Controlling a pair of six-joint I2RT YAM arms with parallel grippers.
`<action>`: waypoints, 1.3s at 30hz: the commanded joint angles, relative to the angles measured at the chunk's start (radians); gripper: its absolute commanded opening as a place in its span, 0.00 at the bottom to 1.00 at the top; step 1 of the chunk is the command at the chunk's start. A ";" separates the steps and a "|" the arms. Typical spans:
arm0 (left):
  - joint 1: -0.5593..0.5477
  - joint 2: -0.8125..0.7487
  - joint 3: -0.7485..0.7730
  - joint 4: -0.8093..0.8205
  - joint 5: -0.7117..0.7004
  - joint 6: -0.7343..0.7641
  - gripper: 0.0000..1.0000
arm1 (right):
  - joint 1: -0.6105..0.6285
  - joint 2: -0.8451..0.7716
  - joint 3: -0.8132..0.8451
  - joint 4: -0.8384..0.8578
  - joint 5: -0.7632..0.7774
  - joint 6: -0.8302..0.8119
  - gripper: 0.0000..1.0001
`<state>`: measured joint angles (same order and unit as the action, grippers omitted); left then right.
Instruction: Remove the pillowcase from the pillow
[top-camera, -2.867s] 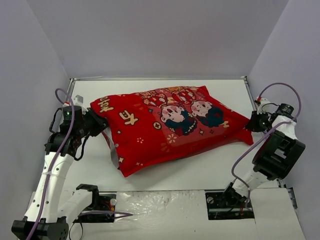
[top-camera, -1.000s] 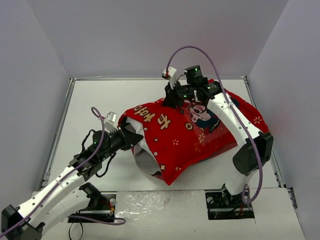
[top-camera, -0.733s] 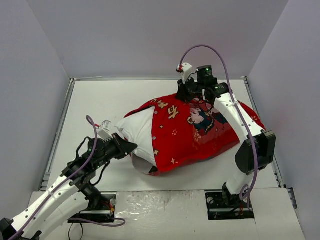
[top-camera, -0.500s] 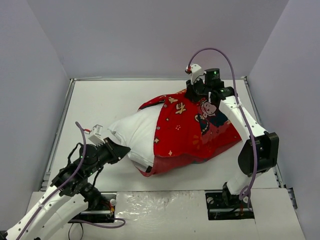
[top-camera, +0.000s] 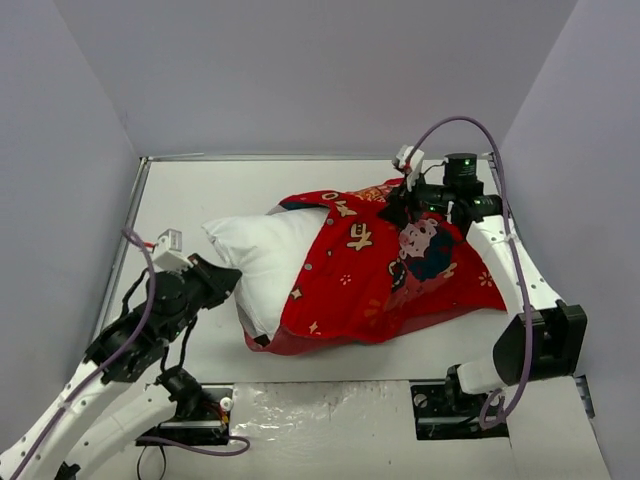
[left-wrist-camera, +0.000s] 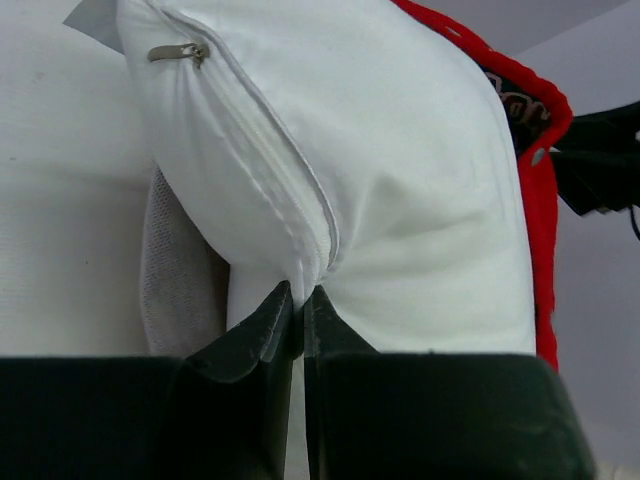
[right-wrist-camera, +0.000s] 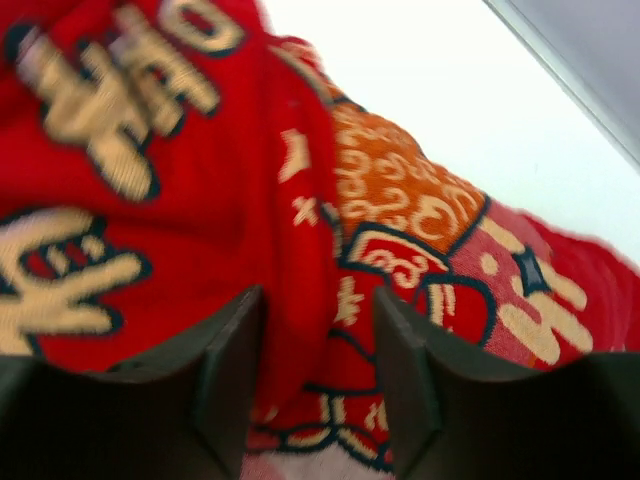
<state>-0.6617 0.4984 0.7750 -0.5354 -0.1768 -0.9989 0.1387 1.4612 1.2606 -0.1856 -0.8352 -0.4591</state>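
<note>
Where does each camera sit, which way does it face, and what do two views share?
Top external: above and behind the arms, looking down at the table; both arms show.
Left wrist: low, facing the pillow; left gripper pinches its seam.
Right wrist: close over the pillowcase; right gripper, jaws apart.
Shared: top and left wrist both show pillow and pillowcase.
</note>
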 joint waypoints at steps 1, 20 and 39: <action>0.007 0.138 0.101 0.178 -0.078 0.008 0.02 | -0.002 -0.091 0.054 -0.106 -0.209 -0.151 0.46; 0.326 0.673 0.469 0.345 0.086 -0.133 0.02 | 0.449 -0.337 -0.005 -0.461 0.330 -0.359 0.83; 0.361 0.835 0.564 0.330 0.123 -0.152 0.02 | 0.900 -0.339 -0.198 -0.072 0.701 -0.136 0.94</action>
<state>-0.3058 1.3479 1.2602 -0.2939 -0.0681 -1.1145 0.9977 1.0855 1.0691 -0.3405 -0.2642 -0.6250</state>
